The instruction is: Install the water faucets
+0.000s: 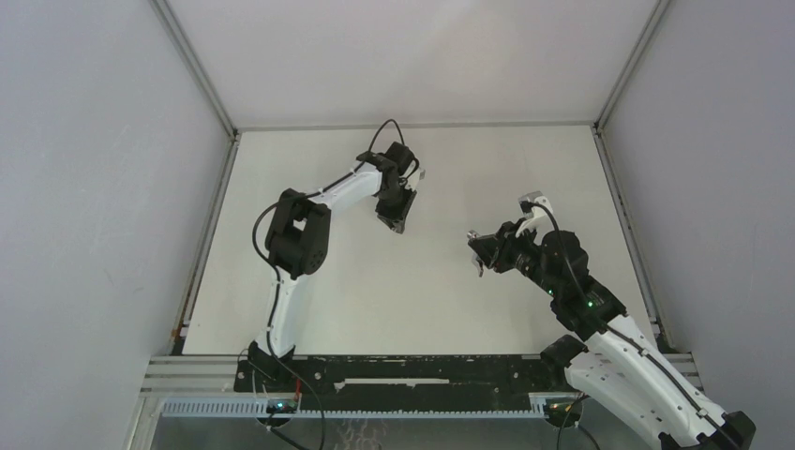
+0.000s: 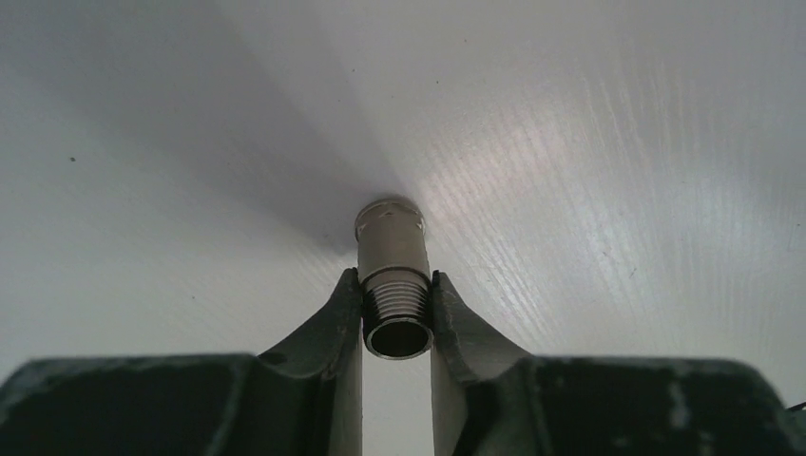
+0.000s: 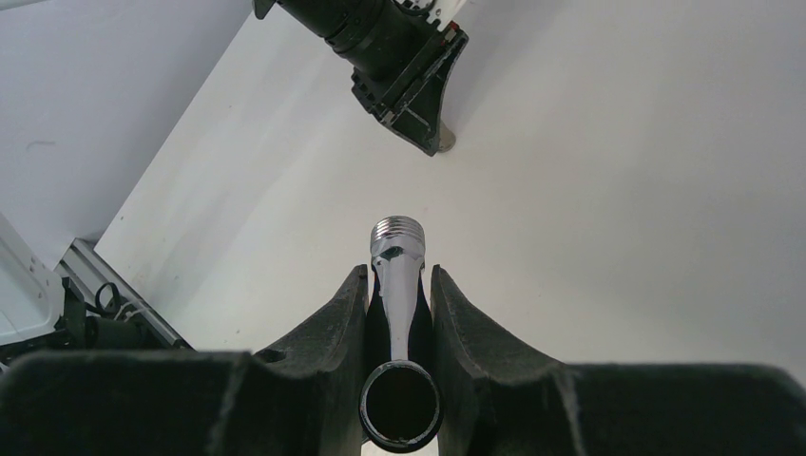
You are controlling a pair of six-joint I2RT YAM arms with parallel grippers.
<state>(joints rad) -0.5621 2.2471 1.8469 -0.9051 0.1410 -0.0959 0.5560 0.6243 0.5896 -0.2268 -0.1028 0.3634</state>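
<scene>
Pinching upright grey stub (image 2: 392, 256) by threads with left fingers (image 2: 333, 332); clamping chrome tap piece (image 3: 397, 285) in right fingers (image 3: 342, 323), threads stubward for mating.

Middle: open tabletop (image 1: 431, 309) separates left end effector (image 1: 397, 223) and right end effector (image 1: 476, 251)
Edges: grey walls (image 1: 103, 187) close three sides

The white worktop (image 1: 422, 300) has a slight gloss that catches a pale sheen and soft shadows. Grey walls (image 1: 84, 187) close it in on the left and right, with a paler panel (image 1: 412, 56) at the back. Bare aluminium rails (image 1: 200, 75) run along the corners. A black strip (image 1: 422, 370) lies along the near edge, and just in front of it is a white slotted cable duct (image 1: 394, 409).
</scene>
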